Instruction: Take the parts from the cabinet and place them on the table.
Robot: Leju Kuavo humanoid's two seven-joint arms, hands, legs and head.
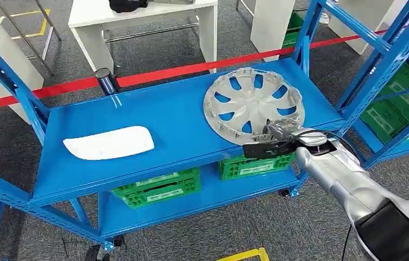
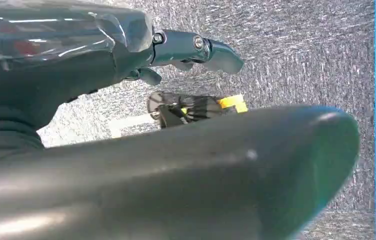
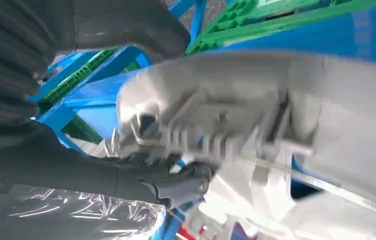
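Now, working from the left: my left hand (image 2: pixel 126 100) hangs by my side above the grey floor, its fingers (image 2: pixel 216 52) loosely apart and holding nothing. On the left part of the blue cabinet's top shelf (image 1: pixel 180 117) lies the white curved panel (image 1: pixel 109 143), flat and untouched, well apart from my arms. Further right sits the silver wheel cover (image 1: pixel 253 103), and at its near edge is my right hand (image 1: pixel 278 136); in the right wrist view my fingers (image 3: pixel 176 182) are closed around its ribbed rim, with the thumb over the top. I judge that I am in the grasping step for the first part, with the cover possibly just tilting off the shelf, though I cannot be sure it has left the surface. The next move calls for a firm hold, a lift clear of the blue upright (image 1: pixel 376 70) beside it, and then a turn toward the white bench (image 1: pixel 137 13) beyond the red tape (image 1: pixel 164 73).
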